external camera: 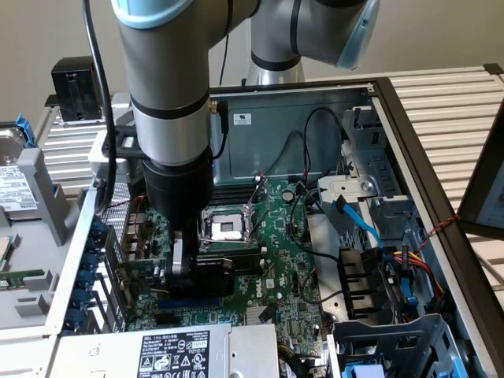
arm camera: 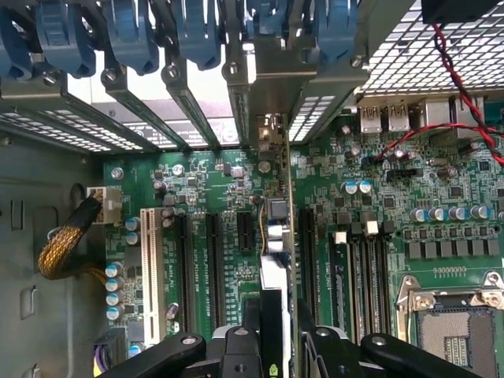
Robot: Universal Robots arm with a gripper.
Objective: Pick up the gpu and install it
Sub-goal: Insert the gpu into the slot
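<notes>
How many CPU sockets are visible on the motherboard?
1. The silver CPU socket sits mid-board on the green motherboard, right beside the gripper holding the gpu. The arm hides part of the board.

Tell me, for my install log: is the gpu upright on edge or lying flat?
Upright on edge: the wrist view sees the gpu edge-on, gripped in the pincer.

A: What colour is the large flat motherboard [external camera: 287, 264]?
B: Green, speckled with silver solder and lined with black slots. One long plastic expansion slot [arm camera: 150, 264] is white.
A: And the gpu [external camera: 224, 264]?
B: A small green card under a black plastic shroud.
A: Anything brighter?
B: The row of plastic latches [arm camera: 130, 35] is blue, the thin twisted wire pair [arm camera: 453, 75] is red and black, and the braided cable sleeve [arm camera: 63, 244] has a yellow-and-black weave.
</notes>
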